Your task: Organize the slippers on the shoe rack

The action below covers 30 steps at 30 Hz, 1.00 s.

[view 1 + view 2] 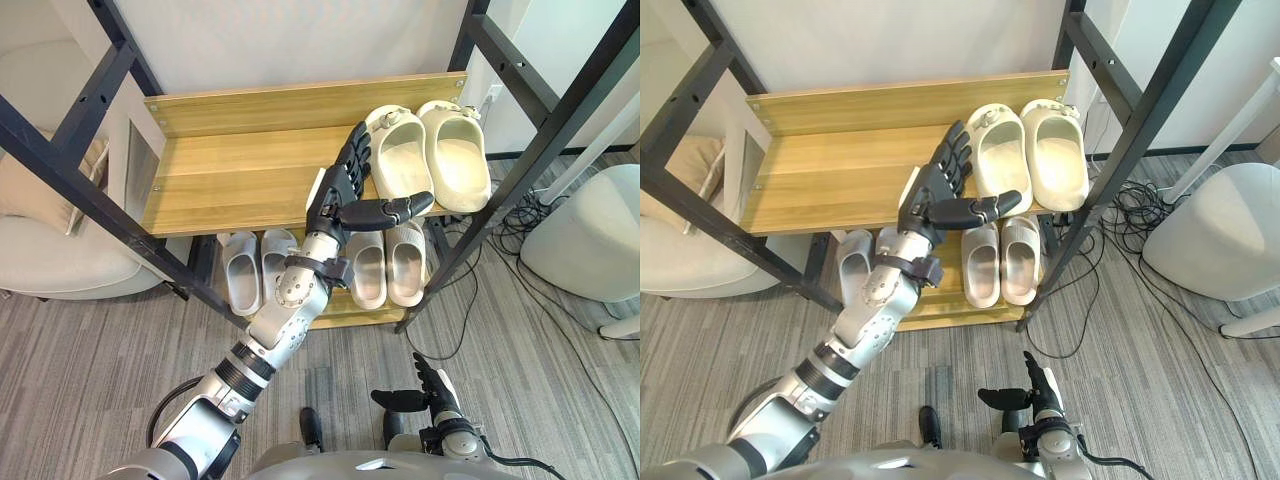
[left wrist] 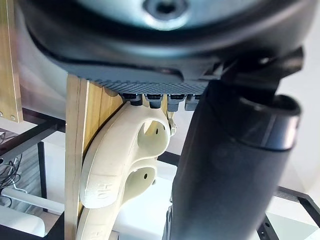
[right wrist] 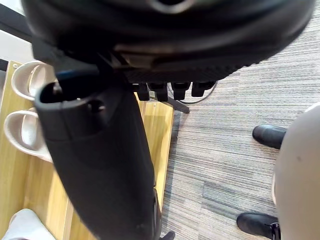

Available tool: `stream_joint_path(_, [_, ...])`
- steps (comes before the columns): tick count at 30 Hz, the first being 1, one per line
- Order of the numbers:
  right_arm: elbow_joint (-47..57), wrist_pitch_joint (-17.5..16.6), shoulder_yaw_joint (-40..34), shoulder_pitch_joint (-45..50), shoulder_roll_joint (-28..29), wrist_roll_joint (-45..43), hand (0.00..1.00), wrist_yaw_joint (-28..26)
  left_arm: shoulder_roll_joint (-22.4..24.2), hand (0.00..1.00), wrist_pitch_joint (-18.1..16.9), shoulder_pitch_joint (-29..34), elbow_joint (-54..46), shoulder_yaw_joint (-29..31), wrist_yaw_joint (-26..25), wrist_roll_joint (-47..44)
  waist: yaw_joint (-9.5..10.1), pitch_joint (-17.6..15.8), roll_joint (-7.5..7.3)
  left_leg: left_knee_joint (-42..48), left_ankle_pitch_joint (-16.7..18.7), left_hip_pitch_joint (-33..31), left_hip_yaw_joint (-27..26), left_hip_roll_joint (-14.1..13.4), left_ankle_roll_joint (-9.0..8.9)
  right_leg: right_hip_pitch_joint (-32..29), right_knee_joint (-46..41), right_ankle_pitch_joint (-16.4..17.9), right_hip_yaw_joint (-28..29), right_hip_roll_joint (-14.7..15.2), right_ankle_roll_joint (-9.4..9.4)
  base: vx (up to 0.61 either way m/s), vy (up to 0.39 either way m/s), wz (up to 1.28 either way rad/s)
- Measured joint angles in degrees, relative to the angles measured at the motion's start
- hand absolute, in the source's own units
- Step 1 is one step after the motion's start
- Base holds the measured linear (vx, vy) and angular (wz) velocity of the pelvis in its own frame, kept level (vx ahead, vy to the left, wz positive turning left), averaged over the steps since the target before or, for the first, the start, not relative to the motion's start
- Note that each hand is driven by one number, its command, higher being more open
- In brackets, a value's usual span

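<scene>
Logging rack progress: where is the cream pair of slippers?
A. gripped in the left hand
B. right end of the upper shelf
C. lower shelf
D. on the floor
B: the cream pair sits side by side at the right end of the upper shelf, the open left hand beside it.

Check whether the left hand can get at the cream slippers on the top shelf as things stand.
Probably yes. The left hand is open over the top shelf, its fingers right beside the nearer cream slipper, and nothing stands between them.
</scene>
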<state>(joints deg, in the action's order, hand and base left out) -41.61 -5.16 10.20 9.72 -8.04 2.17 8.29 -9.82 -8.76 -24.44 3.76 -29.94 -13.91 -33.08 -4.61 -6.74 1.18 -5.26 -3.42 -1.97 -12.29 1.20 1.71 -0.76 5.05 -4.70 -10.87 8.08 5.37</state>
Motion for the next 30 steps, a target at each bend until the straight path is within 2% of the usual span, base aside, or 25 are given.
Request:
stream_joint_path(7, [-1.0,0.0,0.0,-0.9,0.5,0.0,1.00,0.0,-2.0,1.00,0.4,1.5,-1.2,2.5,1.5,2.5,-0.16,-0.2,-0.32,0.2,0.0,0.3,0.1,-0.1,0.01,0.4,0.0,0.0,-0.2,0.0,0.08,0.00,0.000,0.00])
stream_joint_path(11, [-1.9,0.0,0.1,-1.3,0.9,0.0,1.00,-0.3,-4.0,1.00,0.8,7.4,-7.4,3.8,2.2,2.9,0.09,-0.4,-0.53,0.2,0.0,0.6,0.5,-0.1,-0.03,1.0,-0.2,0.0,-0.5,0.0,0.09,0.00,0.000,0.04])
stream_joint_path(13, [-2.0,0.0,0.1,-1.0,0.8,0.0,1.00,-0.7,-5.0,1.00,0.9,12.5,-13.5,3.6,3.5,2.9,0.90,-0.4,-0.52,0.2,0.0,0.4,1.0,0.0,-0.01,1.1,-0.2,0.1,-1.0,0.1,0.14,0.00,0.000,0.12])
stream_joint_path(16, [-2.1,0.0,1.0,-1.0,0.5,0.0,1.00,-0.9,-4.9,1.00,0.9,15.3,-17.9,2.6,5.2,3.0,1.42,-0.4,-0.52,0.2,-0.3,0.1,2.6,0.4,0.11,1.7,-0.2,0.3,-2.5,0.4,0.26,-0.02,0.001,0.33])
stream_joint_path(21, [-3.3,0.0,2.4,-1.2,0.3,0.0,1.00,-1.8,-4.3,1.00,0.9,17.5,-22.9,-3.8,9.4,2.2,3.10,0.0,-0.33,0.2,-0.9,-0.3,5.1,1.0,0.46,2.5,-0.2,0.7,-4.9,0.9,0.49,-0.03,0.005,0.23])
stream_joint_path(27, [-4.2,-0.1,3.5,-1.5,-0.3,0.0,1.00,-1.8,-3.9,1.00,2.0,23.0,-22.3,-11.5,16.1,-0.3,3.49,0.9,0.31,0.2,-1.4,-0.2,8.0,1.3,0.44,3.3,-2.2,2.4,-7.9,1.2,0.58,-0.02,-0.006,0.27])
stream_joint_path(30, [-4.5,0.0,4.2,-1.5,-0.4,0.1,1.00,-1.7,-4.0,1.00,2.1,24.7,-18.1,-13.7,18.3,-0.1,4.04,1.1,0.43,0.2,-1.6,0.3,9.3,1.3,0.28,4.2,-2.1,2.7,-9.4,0.9,0.12,-0.03,-0.027,0.22])
